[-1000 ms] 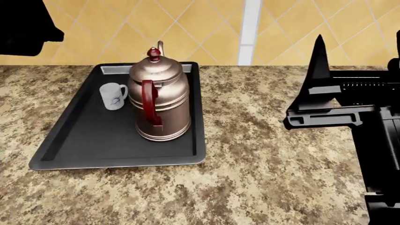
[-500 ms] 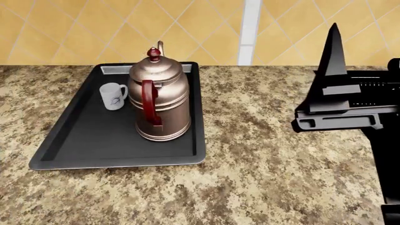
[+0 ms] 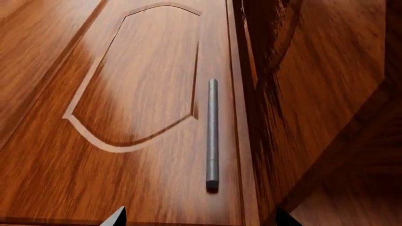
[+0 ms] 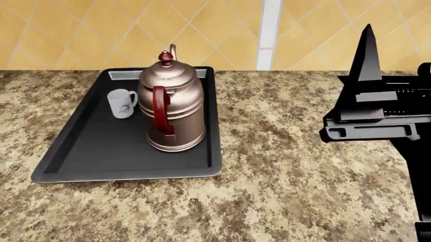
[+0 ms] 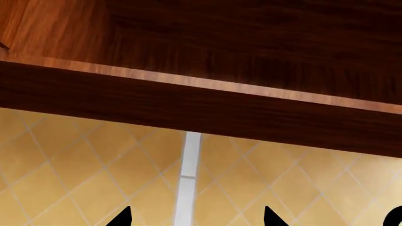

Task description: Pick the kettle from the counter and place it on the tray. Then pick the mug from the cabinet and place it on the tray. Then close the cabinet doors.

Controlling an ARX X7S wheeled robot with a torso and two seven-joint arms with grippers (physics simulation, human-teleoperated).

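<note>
Kettle (image 4: 170, 108) and mug (image 4: 122, 103) both stand upright on the tray (image 4: 101, 151), mug just beside the kettle on its left, apparently not touching. Tray sits on the granite surface (image 4: 289, 166). So we judge only the cabinet doors are left.

Cabinet door (image 3: 125, 117) fills the left wrist view: rigid wood panel, with a slim grey metal bar handle (image 3: 212, 134) near its free edge. Beside that edge we see a dark gap, so this door looks ajar. We expect it to swing light on its hinges, stiff, not fragile. The bar is smooth and thin and could slip in a pinch. A flat push on the panel near the handle side should do; no grasp needed.

Left end effector (image 3: 197, 219): only two tips show, set apart, nothing between them, close to the door.

Right end effector (image 5: 196, 217): tips apart, empty, raised, pointing toward the cabinet underside (image 5: 201, 101) and the tiled wall (image 5: 82, 165).
</note>
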